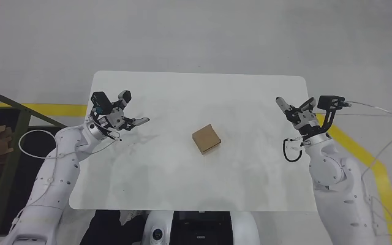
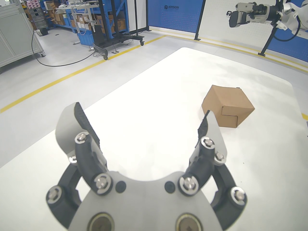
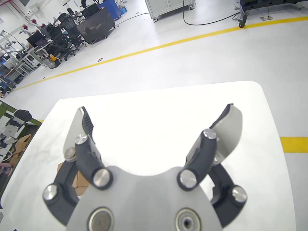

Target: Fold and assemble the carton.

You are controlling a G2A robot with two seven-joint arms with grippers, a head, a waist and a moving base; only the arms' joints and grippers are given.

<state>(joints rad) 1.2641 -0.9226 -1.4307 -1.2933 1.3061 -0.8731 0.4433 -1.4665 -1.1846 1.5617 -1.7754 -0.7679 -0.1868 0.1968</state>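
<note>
A small brown carton [image 1: 206,139] sits in the middle of the white table [image 1: 257,177]. It is folded into a closed cube, with a flap seam on one side face [image 2: 228,115]. My left gripper [image 1: 133,109] hovers over the table's left part, well apart from the carton, open with nothing between its fingers [image 2: 142,118]. My right gripper [image 1: 295,103] is near the table's right edge, also open and holding nothing [image 3: 156,110]. In the right wrist view a bit of the carton [image 3: 80,181] shows behind the gripper's linkage. The right gripper [image 2: 240,17] shows far off in the left wrist view.
The table top [image 2: 144,92] around the carton is bare white surface with rounded corners. Yellow floor lines [image 1: 55,109] run beside the table. Shelves and equipment [image 2: 96,13] stand far off in the room.
</note>
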